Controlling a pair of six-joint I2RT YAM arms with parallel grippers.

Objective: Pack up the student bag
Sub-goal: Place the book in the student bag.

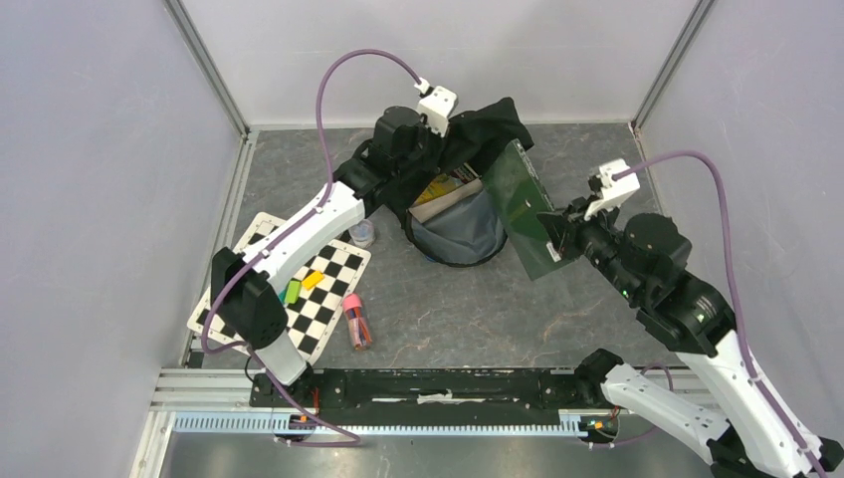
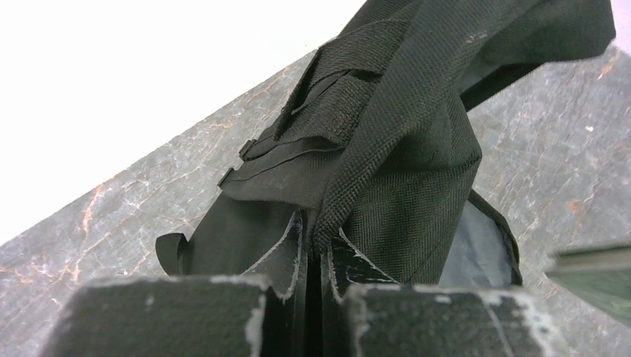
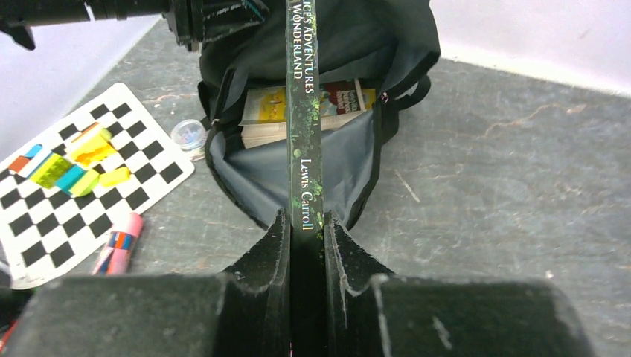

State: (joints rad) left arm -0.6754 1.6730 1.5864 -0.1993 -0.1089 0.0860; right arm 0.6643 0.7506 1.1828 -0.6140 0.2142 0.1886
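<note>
- Student bag [image 1: 473, 239]: stands on the counter [image 1: 428, 319] towards the far middle, mouth open upward, grey lining showing. Its black flap is drawn up and back towards the rear wall.
- Left pincer [image 2: 316, 245]: closed narrow on a fold of the student bag's black fabric at the far rim; the fold runs down between the two fingers. The arm reaches in from the left side.
- Right pincer [image 3: 305, 217]: clamped on a green book [image 1: 527, 214], fingers pressing on either cover just beside the spine. The spine reads "Lewis Carroll" and part of a title ending in "Wonderland".
- Green book: held on edge at the right side of the bag's mouth, its far end over the opening. Whether it touches the rim cannot be told.
- Contents: paperbacks [image 1: 443, 189] with yellow covers lie inside the bag, against its far side.
- Left of the bag: a chequered mat [image 1: 333, 299] lies flat, with small coloured blocks [image 1: 299, 287] on it.
- A clear jar [image 1: 361, 235] stands between mat and bag.
- A pink tube [image 1: 356, 321] lies just beside the mat's near corner.
</note>
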